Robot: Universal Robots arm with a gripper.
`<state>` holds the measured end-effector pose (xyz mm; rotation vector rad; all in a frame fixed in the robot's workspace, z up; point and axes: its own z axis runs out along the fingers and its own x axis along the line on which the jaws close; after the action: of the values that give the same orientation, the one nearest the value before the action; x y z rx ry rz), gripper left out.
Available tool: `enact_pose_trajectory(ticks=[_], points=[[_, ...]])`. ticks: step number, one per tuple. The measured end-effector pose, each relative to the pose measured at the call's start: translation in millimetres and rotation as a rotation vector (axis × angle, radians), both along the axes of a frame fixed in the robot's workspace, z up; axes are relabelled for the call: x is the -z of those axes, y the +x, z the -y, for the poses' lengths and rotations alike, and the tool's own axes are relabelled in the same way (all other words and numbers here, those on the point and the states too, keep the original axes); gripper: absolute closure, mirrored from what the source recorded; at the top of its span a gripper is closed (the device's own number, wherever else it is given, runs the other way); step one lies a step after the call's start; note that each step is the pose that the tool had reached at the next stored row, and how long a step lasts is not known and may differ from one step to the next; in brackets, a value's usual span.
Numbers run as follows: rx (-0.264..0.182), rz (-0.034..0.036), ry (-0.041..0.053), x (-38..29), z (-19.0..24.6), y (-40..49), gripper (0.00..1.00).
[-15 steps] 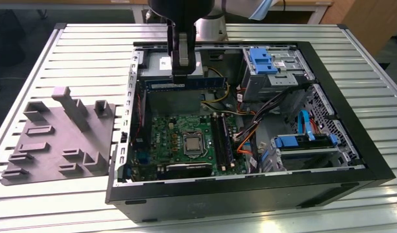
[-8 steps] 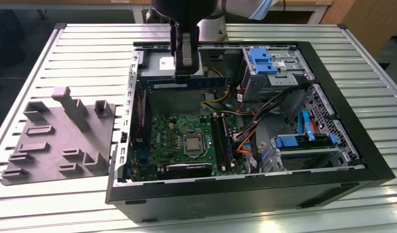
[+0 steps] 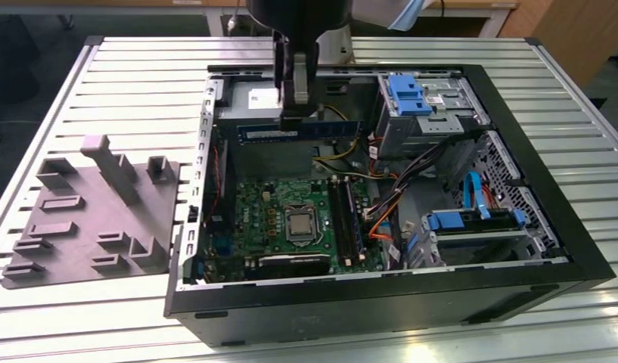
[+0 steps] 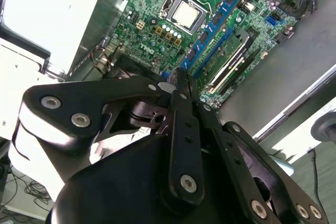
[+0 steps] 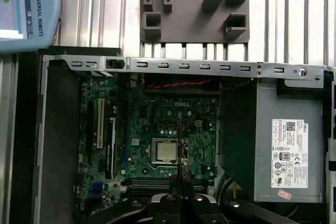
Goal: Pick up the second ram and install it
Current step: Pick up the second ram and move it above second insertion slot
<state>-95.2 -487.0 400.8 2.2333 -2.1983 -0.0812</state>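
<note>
Blue stick: the second ram (image 3: 339,128) is in the upper middle of the exterior view, held level and long-edge-down over the top end of the open case. It isn't seated in anything yet.
Pincer: the gripper (image 3: 296,115) drops straight down from the top edge of the frame. Its fingers are squeezed in tight on the stick, about at its middle, with blue poking out both sides.
Motherboard: the green motherboard (image 3: 258,204) is lower centre of the exterior view, inside the case, with the CPU (image 3: 302,224) in the middle of it.
Memory slots: the memory slots (image 3: 346,219) are just beside the CPU on the exterior view's right, well apart from the stick.
Case: the black case (image 3: 389,302) lies on its side, lid off, on the slatted metal table (image 3: 137,68).
Grey tray: the grey tray (image 3: 87,219) is at the exterior view's left, right beside the case.
</note>
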Motion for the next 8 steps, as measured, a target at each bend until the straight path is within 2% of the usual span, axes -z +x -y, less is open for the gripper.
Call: enact_pose_trajectory(ticks=[8], points=[[0.0,0.0,0.0001,4.9,-1.4,6.7,0.88]])
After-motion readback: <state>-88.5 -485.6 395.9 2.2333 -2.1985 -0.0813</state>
